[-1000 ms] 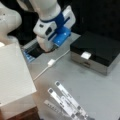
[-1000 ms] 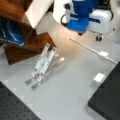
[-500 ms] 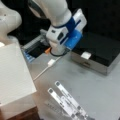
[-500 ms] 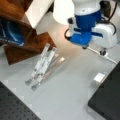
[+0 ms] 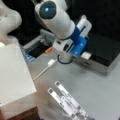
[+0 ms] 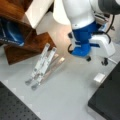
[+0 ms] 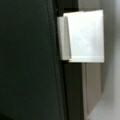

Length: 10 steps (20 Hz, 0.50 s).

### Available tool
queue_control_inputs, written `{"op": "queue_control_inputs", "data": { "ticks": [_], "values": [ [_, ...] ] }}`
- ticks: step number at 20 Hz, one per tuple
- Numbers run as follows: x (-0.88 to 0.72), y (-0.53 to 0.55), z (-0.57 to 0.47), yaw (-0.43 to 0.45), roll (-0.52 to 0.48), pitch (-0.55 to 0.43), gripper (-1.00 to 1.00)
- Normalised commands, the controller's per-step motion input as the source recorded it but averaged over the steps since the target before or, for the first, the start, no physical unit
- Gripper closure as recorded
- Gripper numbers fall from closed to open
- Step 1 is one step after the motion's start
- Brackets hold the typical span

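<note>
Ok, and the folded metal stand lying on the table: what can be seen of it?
The folded metal stand is two long silvery bars side by side with rounded feet at one end. It looks like brushed aluminium and lies flat on the grey table. In a front view its upper end reaches the wooden block. Nothing grips it.

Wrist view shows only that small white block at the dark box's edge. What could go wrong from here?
1. The small white block sits at the rim of the black metal-sided box; it is fixed there and juts out, so a low move could bump it.
2. The tool isn't visible in the wrist view, so clearance can't be judged there.
3. The blue-and-white arm wrist hangs well above the white cable plug but could snag it if it came down there.
</note>
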Motion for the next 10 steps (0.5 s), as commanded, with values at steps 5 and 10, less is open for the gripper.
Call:
{"op": "queue_control_inputs", "data": {
  "ticks": [5,10],
  "values": [
    [0.17,-0.05,-0.17,0.068,0.267,-0.026,-1.00],
    [0.16,-0.04,-0.12,0.094,0.226,0.022,-1.00]
  ]
}}
